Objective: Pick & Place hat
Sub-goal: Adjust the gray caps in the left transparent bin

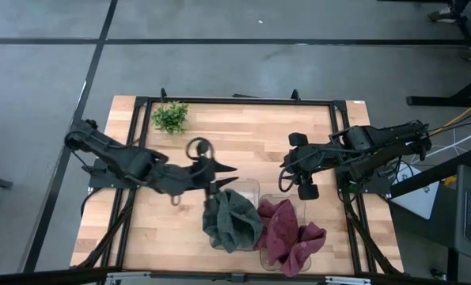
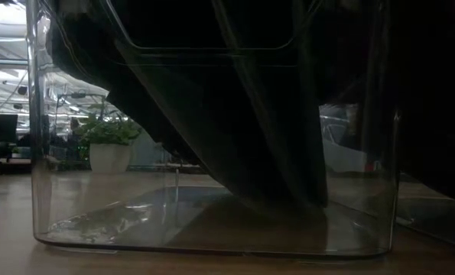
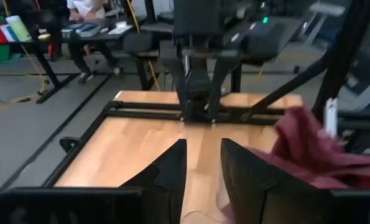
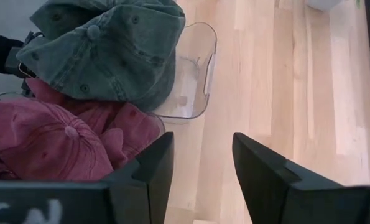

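A grey-green cap (image 1: 231, 220) lies crumpled over a clear plastic bin (image 1: 249, 190) near the table's near edge. Its cloth hangs down inside the bin (image 2: 273, 153). A maroon cap (image 1: 289, 233) fills a second clear bin to its right. My left gripper (image 1: 233, 175) is open, level, pointing right, just beyond the green cap's far side. My right gripper (image 1: 286, 168) is open and points left, above the table beyond the maroon cap. In the right wrist view, the green cap (image 4: 110, 50) and the maroon cap (image 4: 54, 143) lie to the left of the open fingers (image 4: 200, 168).
A small potted plant (image 1: 170, 116) stands at the table's far left. A black ring-shaped thing (image 1: 199, 148) is attached to the left arm. A black frame (image 1: 235, 101) runs round the tabletop. Bare wood shows between the two grippers and toward the far edge.
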`<state>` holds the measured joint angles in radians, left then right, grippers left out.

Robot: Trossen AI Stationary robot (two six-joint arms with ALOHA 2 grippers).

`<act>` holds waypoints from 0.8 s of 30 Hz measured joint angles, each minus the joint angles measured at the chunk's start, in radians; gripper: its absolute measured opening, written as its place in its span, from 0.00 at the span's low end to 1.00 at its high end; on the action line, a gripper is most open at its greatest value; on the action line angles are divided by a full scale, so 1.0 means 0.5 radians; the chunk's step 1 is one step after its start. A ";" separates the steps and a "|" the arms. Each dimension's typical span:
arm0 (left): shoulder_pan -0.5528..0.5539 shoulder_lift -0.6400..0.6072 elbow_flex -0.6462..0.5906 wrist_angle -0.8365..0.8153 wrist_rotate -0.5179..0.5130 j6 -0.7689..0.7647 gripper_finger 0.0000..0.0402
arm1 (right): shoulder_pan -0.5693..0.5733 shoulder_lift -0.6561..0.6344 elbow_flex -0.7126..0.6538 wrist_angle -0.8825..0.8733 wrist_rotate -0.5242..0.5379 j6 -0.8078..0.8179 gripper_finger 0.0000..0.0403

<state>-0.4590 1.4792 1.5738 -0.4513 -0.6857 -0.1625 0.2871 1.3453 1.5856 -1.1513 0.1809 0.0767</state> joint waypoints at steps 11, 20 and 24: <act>0.237 0.223 0.000 0.188 0.436 0.037 0.16 | 0.090 0.000 0.000 0.123 -0.643 0.045 0.40; 0.320 0.427 0.000 0.341 0.880 0.017 0.02 | 0.231 0.000 0.000 0.221 -0.692 0.091 0.40; 0.358 0.544 -0.001 0.404 1.067 -0.065 0.01 | 0.237 0.000 0.000 0.223 -0.623 0.096 0.40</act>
<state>-0.2801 1.7514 1.5734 -0.2493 -0.1524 -0.1951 0.4057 1.3453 1.5856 -1.0401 -0.1304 0.1249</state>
